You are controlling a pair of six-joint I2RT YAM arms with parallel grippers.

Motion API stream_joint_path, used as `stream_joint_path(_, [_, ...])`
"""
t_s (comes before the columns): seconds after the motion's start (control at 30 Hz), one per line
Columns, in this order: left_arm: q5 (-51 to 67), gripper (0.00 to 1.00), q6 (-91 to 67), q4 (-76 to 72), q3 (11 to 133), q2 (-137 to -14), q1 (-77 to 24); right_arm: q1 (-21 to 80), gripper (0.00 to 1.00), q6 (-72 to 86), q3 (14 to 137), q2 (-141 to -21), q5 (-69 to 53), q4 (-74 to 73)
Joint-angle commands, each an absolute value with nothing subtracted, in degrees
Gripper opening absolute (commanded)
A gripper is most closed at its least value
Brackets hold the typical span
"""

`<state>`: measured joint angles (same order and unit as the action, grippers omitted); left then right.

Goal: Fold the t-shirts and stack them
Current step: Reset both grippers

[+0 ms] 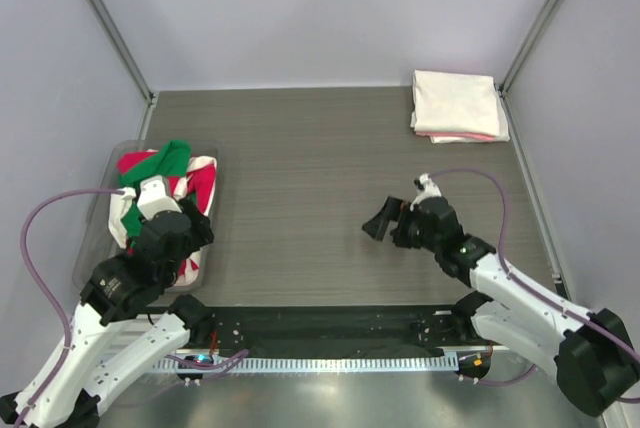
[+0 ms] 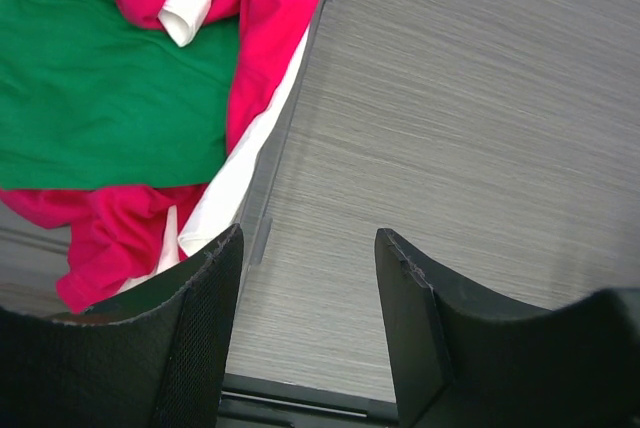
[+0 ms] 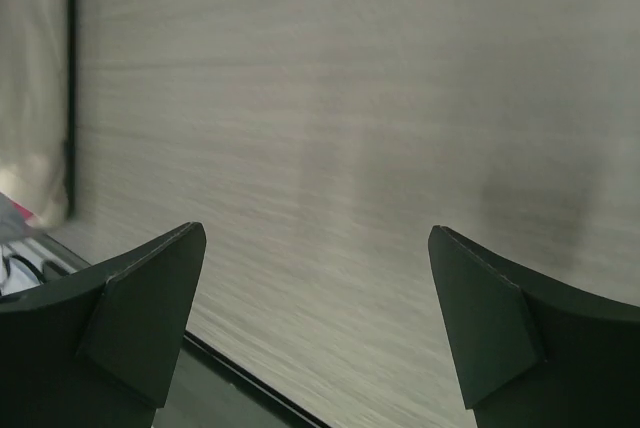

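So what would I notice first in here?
The bright red, green and white t-shirts jumbled in the clear tub on the left. Then the neat folded stack in the far right corner, and the right claw wide open over bare table.

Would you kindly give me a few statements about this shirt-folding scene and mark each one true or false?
1. A folded stack lies at the far right corner of the table. True.
2. The right gripper holds a t-shirt. False: it is open and empty over bare table.
3. The clear tub on the left holds loose t-shirts in red, green and white. True.
4. The left gripper is shut on green cloth. False: it is open and empty, by the tub's right rim.
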<state>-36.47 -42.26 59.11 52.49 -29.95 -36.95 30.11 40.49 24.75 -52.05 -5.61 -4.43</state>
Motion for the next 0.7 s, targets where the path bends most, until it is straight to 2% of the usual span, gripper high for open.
stream_joint_path(0.0, [-39.0,0.57,-43.9,59.4,54.2,-31.1,-36.6,32.3,0.99,47.4,17.4,-43.5,-2.3,4.9])
stream_joint_path(0.27, [-42.2,0.56,-46.4,62.3,54.9,-32.2,-36.6,33.4,1.0,49.0,11.8,-38.2,-1.0,7.2])
stream_joint_path(0.6, [-45.4,0.56,-49.1,64.6,55.4,-33.8,-36.6,33.4,1.0,49.0,12.7,-45.6,-1.7,9.1])
stream_joint_path(0.67, [-45.6,0.56,-49.5,64.9,55.5,-34.3,-36.6,33.5,1.0,50.4,14.1,-45.6,2.9,2.3])
